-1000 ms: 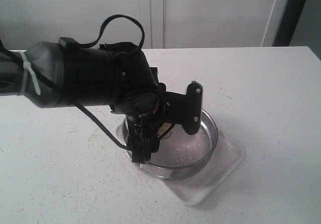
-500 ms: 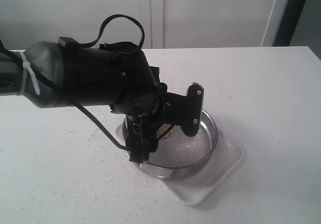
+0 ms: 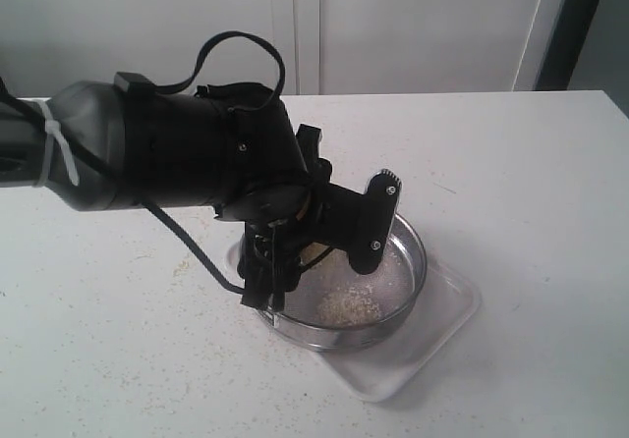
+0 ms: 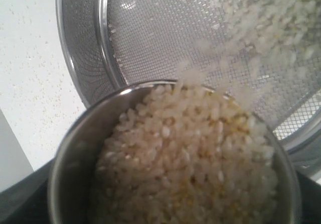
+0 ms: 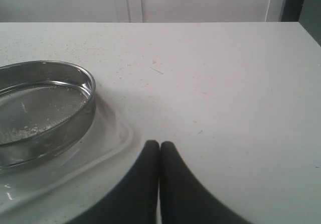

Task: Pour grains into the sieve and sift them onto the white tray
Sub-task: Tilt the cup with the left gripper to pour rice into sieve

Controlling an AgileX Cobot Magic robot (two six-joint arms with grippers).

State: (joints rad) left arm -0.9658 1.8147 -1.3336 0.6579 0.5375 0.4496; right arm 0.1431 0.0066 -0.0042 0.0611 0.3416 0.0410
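With left gripper [image 3: 319,251] clamped on cup [image 4: 75,148] and right gripper [image 5: 159,148] shut empty, tilt slowly, aiming grains [image 4: 190,158] at sieve [image 3: 421,266] centre.

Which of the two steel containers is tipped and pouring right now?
The small steel cup, tilted with grains streaming over its lip; the wide mesh-bottomed sieve sits level on the white tray, catching them.

sieve [image 4: 165,28] shiny steel ring, fine woven wire mesh, steel cup [image 4: 75,148] dull brushed inside, grains [image 4: 195,158] matt, rough, pale, white tray [image 3: 442,310] smooth glossy plastic, table [image 3: 511,163] matt, speckled
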